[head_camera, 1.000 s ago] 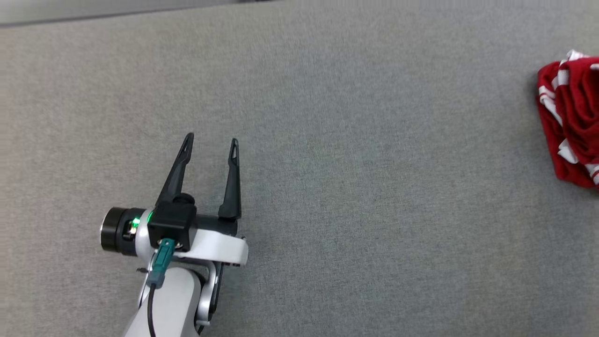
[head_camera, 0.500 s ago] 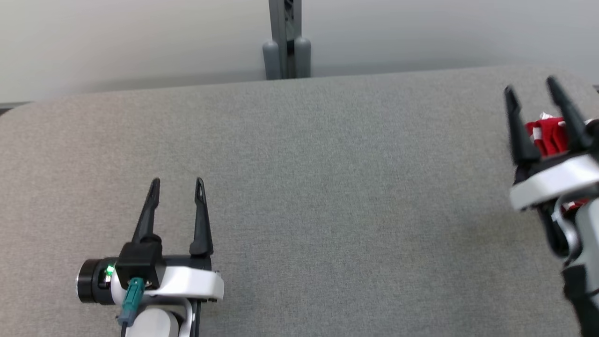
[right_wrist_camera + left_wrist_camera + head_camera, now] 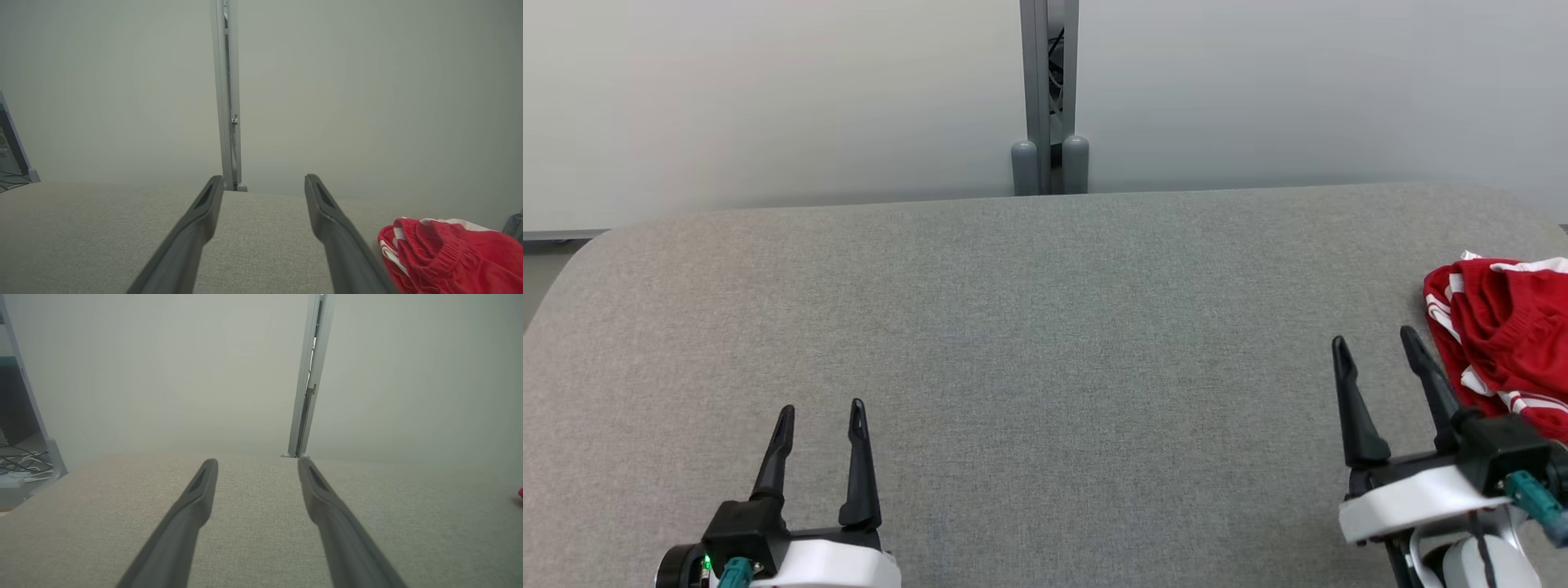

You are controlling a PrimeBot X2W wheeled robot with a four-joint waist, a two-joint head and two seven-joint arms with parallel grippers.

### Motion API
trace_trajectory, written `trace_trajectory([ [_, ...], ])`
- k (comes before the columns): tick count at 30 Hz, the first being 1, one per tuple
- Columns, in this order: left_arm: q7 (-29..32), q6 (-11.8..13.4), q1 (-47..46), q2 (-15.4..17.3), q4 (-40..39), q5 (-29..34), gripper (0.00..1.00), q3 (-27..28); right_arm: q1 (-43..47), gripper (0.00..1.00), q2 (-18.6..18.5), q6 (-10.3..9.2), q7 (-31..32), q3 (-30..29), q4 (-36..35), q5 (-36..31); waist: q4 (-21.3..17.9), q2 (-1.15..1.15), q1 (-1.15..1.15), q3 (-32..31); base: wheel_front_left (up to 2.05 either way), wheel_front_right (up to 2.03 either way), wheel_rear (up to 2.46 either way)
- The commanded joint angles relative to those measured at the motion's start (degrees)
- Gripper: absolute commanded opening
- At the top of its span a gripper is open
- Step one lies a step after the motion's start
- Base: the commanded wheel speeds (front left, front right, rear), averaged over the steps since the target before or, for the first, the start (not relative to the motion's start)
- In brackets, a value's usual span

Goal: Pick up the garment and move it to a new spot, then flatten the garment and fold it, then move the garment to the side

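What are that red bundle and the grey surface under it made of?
The red garment looks like soft matte cloth, likely sportswear: white stripes, gathered elastic band. The grey tabletop seems covered in matte woven or felt-like textile: fine grain shows.

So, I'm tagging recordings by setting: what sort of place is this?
Probably an office or lab test bay: a grey fabric-covered table, plain partition panels joined by a metal post, and loose cables beside it.

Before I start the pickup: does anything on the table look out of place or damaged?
The red garment lies crumpled in a heap at the far right of the table, beside the open right hand. Otherwise no damage or spill stands out.
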Motion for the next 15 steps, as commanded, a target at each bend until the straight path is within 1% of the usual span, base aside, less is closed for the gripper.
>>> trace_trajectory([
  [1, -0.1, -0.2, 0.6, 0.2, 0.0, -0.2, 1.0, 0.4, 0.8, 1.0, 0.1, 0.02, -0.1, 0.5, -0.7, -1.1, 0.1, 0.0, 0.0, -0.2, 0.0, 0.0, 0.0],
  [4, -0.1, -0.9, 1.2, 0.2, 0.3, -0.3, 1.0, 0.7, 2.5, 1.0, 0.1, 0.01, -0.1, 1.1, -1.3, -1.9, 0.2, 0.0, 0.0, -0.4, 0.0, 0.0, 0.0],
  [6, -0.1, -1.1, 0.9, 0.2, 0.6, 0.6, 1.0, 1.0, 3.1, 1.0, 0.1, 0.01, -0.1, 1.7, -1.3, -1.3, 0.3, 0.0, 0.0, -0.5, 0.0, 0.0, 0.0],
  [11, -0.1, -1.9, 1.2, 0.2, 0.6, -0.2, 1.0, 1.5, 3.7, 1.0, 0.1, 0.01, -0.1, 2.0, -1.4, -0.4, 0.4, 0.0, 0.0, -0.8, 0.0, 0.0, 0.0],
  [15, -0.1, -1.8, 1.9, 0.2, -0.3, -1.2, 1.0, 1.7, 3.9, 1.0, 0.2, 0.01, -0.1, 1.8, -1.1, -0.2, 0.5, 0.0, 0.0, -0.9, 0.0, 0.0, 0.0],
])
